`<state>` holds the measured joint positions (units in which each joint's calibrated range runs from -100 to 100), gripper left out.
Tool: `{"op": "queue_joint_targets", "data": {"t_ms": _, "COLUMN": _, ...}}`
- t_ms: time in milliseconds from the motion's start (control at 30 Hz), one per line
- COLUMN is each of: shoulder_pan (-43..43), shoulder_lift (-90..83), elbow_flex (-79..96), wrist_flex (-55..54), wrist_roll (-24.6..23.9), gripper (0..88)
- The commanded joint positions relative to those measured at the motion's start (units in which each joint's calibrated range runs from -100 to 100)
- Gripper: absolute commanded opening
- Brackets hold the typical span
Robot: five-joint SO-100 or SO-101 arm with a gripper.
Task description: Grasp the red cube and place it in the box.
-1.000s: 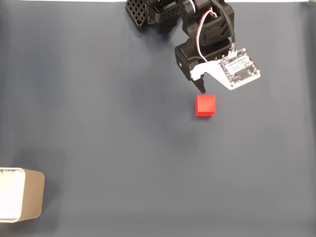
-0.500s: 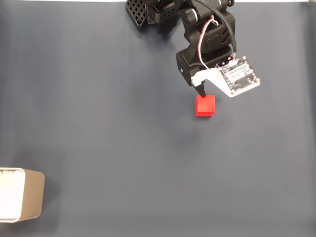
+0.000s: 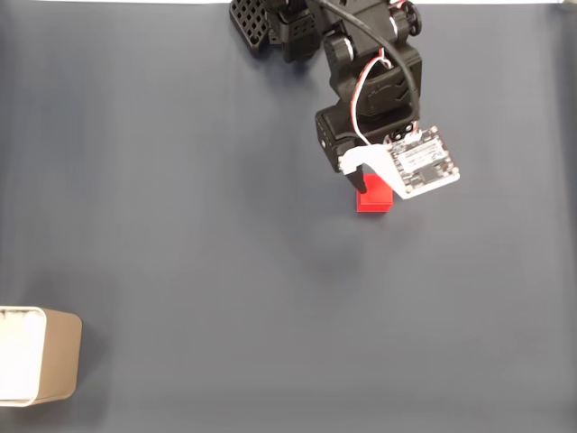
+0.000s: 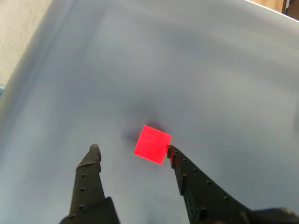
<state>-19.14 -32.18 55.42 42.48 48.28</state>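
Note:
The red cube (image 3: 370, 201) lies on the dark grey mat, partly covered from above by the arm's wrist in the fixed view. In the wrist view the red cube (image 4: 152, 144) sits just past the fingertips of my open gripper (image 4: 132, 149). The right finger's tip touches or nearly touches the cube's right edge; the left finger (image 4: 91, 158) stands well clear to the left. Nothing is between the fingers. The beige box (image 3: 36, 355) with its white inside stands at the fixed view's lower left edge, far from the cube.
The arm's black base (image 3: 270, 27) sits at the top of the fixed view. A white camera board (image 3: 416, 162) juts out to the right of the wrist. Bare mat (image 3: 225, 271) stretches between the cube and the box.
The arm has come down and forward over the cube, so the wrist now covers the cube's upper part in the fixed view. Cube and box have not moved.

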Motion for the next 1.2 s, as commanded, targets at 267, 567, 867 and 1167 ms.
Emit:
{"op": "queue_joint_targets", "data": {"t_ms": 267, "shoulder_pan": 1.81, "shoulder_lift": 1.07, "elbow_flex": 1.14, "wrist_flex": -2.15, "wrist_roll": 0.44, "gripper": 35.8}}
{"op": "queue_joint_targets", "data": {"t_ms": 567, "shoulder_pan": 1.88, "shoulder_lift": 2.02, "elbow_flex": 2.42, "wrist_flex": -3.71, "wrist_roll": 0.59, "gripper": 36.5}}
{"op": "queue_joint_targets", "data": {"t_ms": 867, "shoulder_pan": 1.88, "shoulder_lift": 4.19, "elbow_flex": 2.88, "wrist_flex": -5.11, "wrist_roll": 0.63, "gripper": 37.3}}
{"op": "queue_joint_targets", "data": {"t_ms": 1167, "shoulder_pan": 1.6, "shoulder_lift": 6.61, "elbow_flex": 2.79, "wrist_flex": -6.91, "wrist_roll": 0.49, "gripper": 38.2}}
